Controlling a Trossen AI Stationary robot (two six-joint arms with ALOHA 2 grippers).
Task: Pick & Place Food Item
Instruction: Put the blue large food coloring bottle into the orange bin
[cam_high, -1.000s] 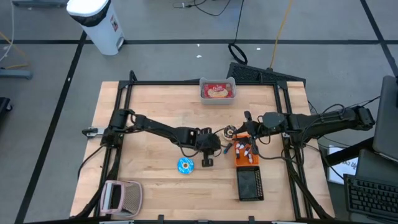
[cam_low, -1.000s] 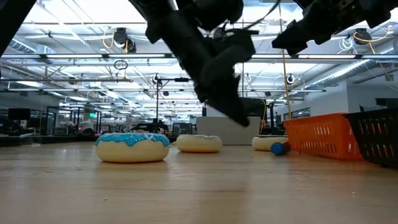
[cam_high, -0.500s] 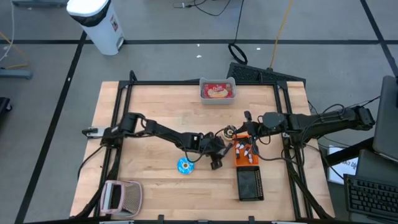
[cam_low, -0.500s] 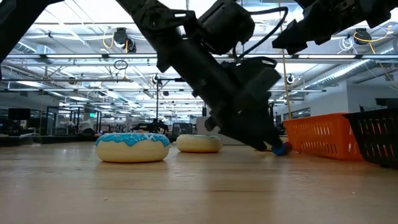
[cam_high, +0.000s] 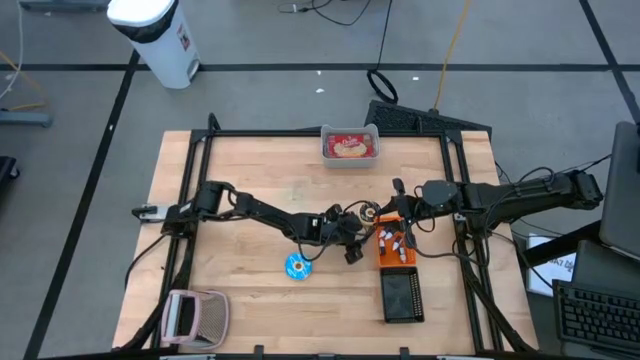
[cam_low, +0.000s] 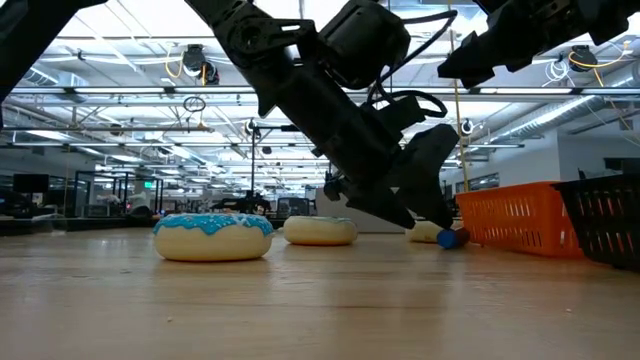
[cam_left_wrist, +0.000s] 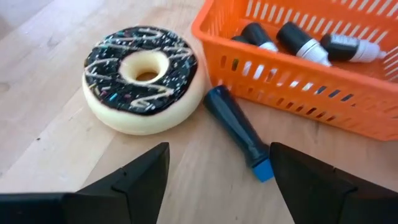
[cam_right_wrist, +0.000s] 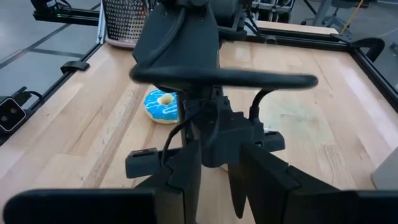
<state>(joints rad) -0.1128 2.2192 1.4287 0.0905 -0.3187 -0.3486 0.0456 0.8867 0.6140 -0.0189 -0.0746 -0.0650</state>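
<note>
Left gripper (cam_left_wrist: 214, 180) open over the table, near a chocolate donut (cam_left_wrist: 143, 78)

No writing can be read. The round donut lies flat on the table (cam_high: 250, 180), ahead of the open jaws, beside a dark marker (cam_left_wrist: 239, 134) whose blue cap points away from the orange basket (cam_left_wrist: 311, 81). The right gripper's (cam_right_wrist: 214, 171) jaws are slightly apart, holding nothing.

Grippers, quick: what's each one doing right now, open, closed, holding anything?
Left gripper: open, holding nothing, above the dark marker beside the chocolate donut.
Right gripper: slightly open, holding nothing; raised by the orange basket.
</note>
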